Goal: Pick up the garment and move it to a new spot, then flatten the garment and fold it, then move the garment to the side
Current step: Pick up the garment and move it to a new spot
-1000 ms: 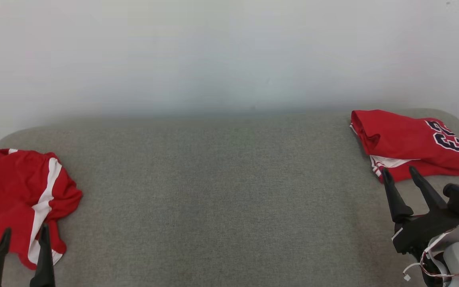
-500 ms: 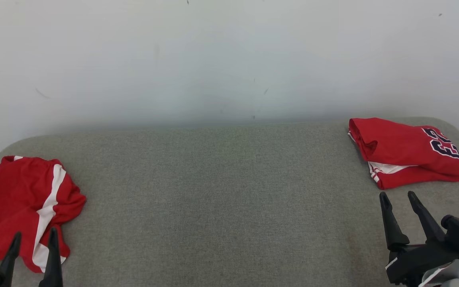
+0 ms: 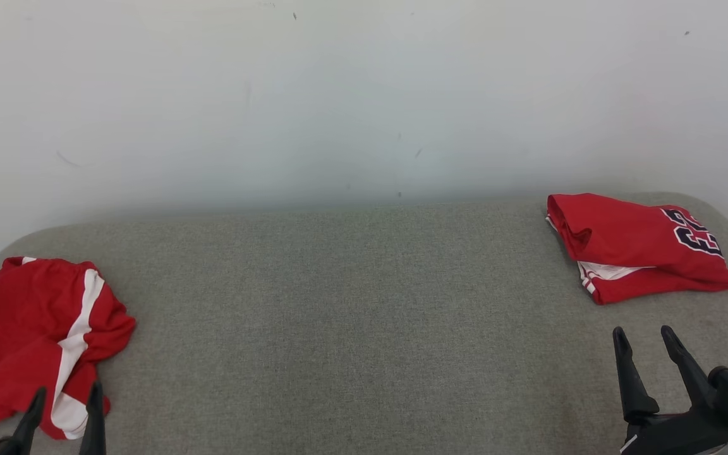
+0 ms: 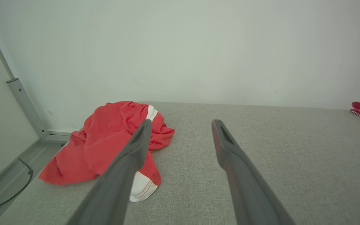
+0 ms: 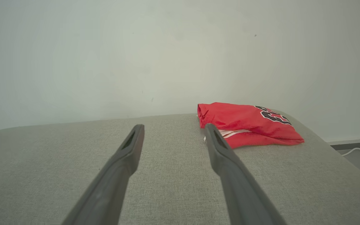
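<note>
– Grey woven padding spreads across my head view, with a plain white wall behind it. Ask away.

– How far along are you?

– At the right of the frame, toward the back edge, a red jersey with dark numerals lies folded into a tidy packet. I'd judge that one finished and set aside. At the lower left there's a crumpled garment that looks to me like red shorts with a white side stripe, bunched up near the padding's rim. As I read it, nothing has been done on that one yet. Pick-up, the move toward the middle, flattening, folding and the final shift aside all remain.

– And your hands?

– My left gripper pokes up from the bottom left corner, fingers spread wide and holding nothing. In its wrist view one finger overlaps the shorts' white hem, but I cannot tell whether it touches. My right gripper sits at the lower right, below the jersey and apart from it, equally wide and gripping nothing.
</note>
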